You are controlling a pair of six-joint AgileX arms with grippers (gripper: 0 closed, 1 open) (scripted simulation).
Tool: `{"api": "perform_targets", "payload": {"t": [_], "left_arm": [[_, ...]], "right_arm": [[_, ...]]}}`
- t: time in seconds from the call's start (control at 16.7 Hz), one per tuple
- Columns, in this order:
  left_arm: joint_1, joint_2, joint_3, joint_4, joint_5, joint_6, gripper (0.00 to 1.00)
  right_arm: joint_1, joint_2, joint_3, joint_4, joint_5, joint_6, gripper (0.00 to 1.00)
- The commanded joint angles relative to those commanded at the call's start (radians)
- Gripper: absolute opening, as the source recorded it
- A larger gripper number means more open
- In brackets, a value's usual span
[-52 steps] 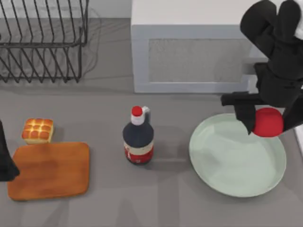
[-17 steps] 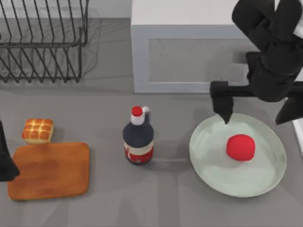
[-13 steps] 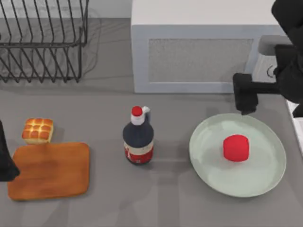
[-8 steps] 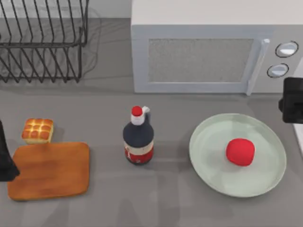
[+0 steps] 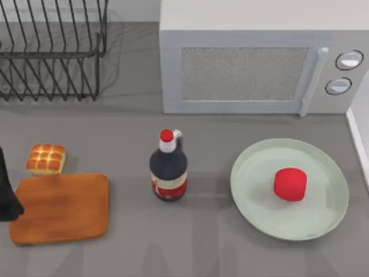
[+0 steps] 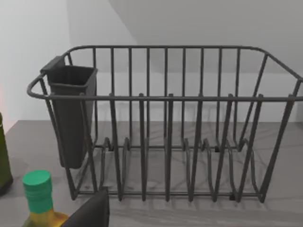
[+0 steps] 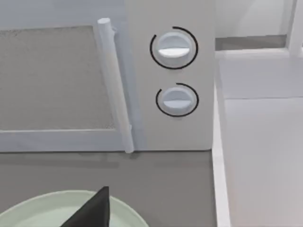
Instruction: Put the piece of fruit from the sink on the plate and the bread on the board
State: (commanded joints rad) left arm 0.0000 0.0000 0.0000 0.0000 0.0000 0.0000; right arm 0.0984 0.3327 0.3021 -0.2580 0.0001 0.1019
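Grey table (image 5: 219,254), microwave (image 5: 248,63), dish rack (image 5: 52,52)

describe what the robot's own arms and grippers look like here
Little of them is in frame. The left arm is a plain matte black, tapering blocky shape at the top view's left edge, beside the board. In each wrist view a dark charcoal, flat wedge-shaped finger tip with a pointed corner pokes in at the lower edge: the left gripper and the right gripper. No cables, markings or labels are visible.
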Motion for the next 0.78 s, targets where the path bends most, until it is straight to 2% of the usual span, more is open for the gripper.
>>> {"api": "perform_targets", "payload": {"t": [0.36,0.78], "left_arm": [[0.0,0.0,0.0,0.0,0.0,0.0,1.0],[0.0,0.0,0.0,0.0,0.0,0.0,1.0]], "right_arm": [[-0.091,-0.312,-0.283,0.24,0.0,-0.095,1.0],[-0.098,-0.333,-0.302,0.258,0.0,-0.102,1.0]]}}
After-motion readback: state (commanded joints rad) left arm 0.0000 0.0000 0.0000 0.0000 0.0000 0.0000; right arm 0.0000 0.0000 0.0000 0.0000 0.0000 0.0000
